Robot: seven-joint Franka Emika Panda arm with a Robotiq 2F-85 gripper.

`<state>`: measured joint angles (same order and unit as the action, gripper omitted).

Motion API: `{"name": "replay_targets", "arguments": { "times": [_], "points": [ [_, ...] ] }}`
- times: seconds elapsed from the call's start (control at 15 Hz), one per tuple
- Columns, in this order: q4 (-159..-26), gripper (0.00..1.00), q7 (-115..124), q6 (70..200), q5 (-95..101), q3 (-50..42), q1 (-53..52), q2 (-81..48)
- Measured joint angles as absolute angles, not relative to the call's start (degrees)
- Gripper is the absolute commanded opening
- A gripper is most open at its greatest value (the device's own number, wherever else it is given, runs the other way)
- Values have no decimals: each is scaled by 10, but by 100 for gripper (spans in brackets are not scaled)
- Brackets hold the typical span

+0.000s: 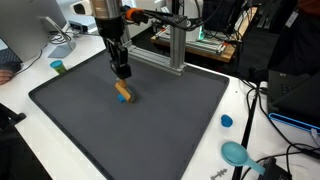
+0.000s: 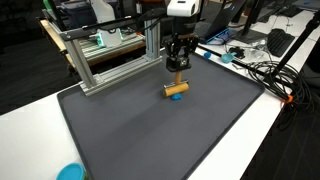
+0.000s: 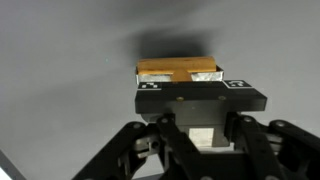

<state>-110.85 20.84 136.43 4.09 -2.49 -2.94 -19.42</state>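
Note:
My gripper (image 1: 122, 72) (image 2: 178, 70) hangs over the middle of the dark grey mat (image 1: 180, 120) (image 2: 150, 130), pointing straight down. Its jaws are shut on a tan wooden roller (image 2: 178, 65), which the wrist view shows as an orange-brown bar (image 3: 178, 70) at the fingertips. Just below it on the mat lies a small blue lump. I cannot tell whether the held roller touches the lump beneath.
An aluminium frame (image 1: 175, 45) (image 2: 110, 55) stands at the mat's back edge. A small blue lump (image 1: 227, 121) and a teal round thing (image 1: 236, 153) (image 2: 70, 172) lie on the white table. Cables (image 2: 262, 72) run along one side. A teal cup (image 1: 58, 67) stands near a corner.

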Motion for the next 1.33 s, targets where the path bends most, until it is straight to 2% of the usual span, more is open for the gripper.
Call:
{"name": "replay_targets", "arguments": {
  "times": [1.33],
  "points": [
    [-1092, 22, 271, 1368, 37, -34, -32, -213]
  ]
}}
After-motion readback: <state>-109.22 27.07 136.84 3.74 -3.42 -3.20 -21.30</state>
